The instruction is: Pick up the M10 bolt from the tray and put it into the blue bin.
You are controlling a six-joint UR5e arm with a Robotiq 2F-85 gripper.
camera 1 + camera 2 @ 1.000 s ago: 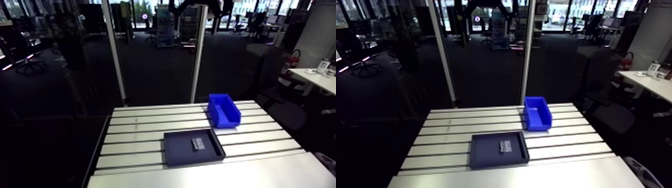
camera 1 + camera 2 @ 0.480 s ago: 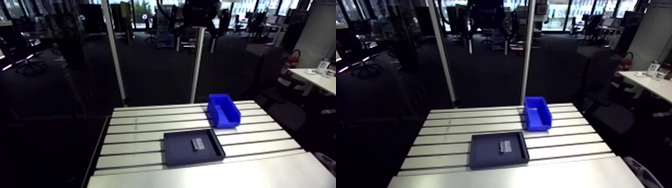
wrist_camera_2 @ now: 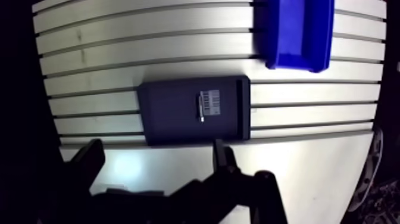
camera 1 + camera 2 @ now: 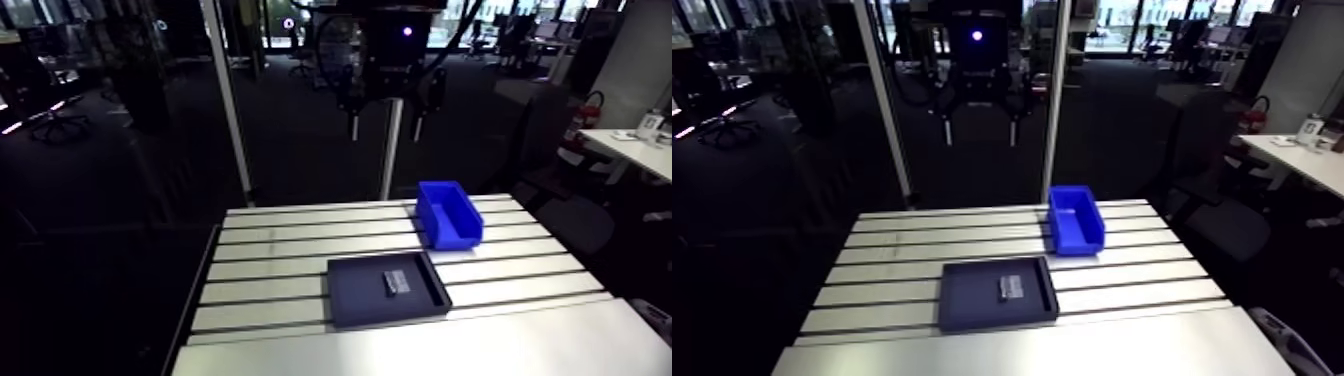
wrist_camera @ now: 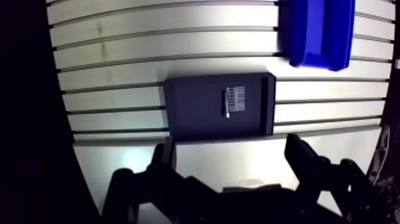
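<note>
The slotted aluminium desk point(image 4: 270, 265) has a smooth, unslotted strip along its near edge. Just beyond that strip, a little right of the middle, sits the shallow dark square tray point(image 4: 355, 298). Its raised rim probably serves to keep small parts from rolling off.

The M10 bolt point(image 5: 226, 104), a thin grey rod, lies flat on the tray floor right of the tray's centre. It points near to far, across the desk's slots. A pale striped patch point(image 5: 237, 99) lies just to its right; I cannot tell what that is.

Farther back, off the tray's far right corner, stands the open-topped blue plastic bin point(image 4: 455, 238). It is near the tray but apart from it, so the carry should be short.

Nearer than the tray in the arm view, the two-fingered black hand point(image 5: 231, 149) hangs high above the desk, well clear of everything. In the wrist view its fingers stand wide apart with nothing between them, and the tray lies ahead of them. That spread would suit straddling the bolt. The descent and the grasp are not yet done.
</note>
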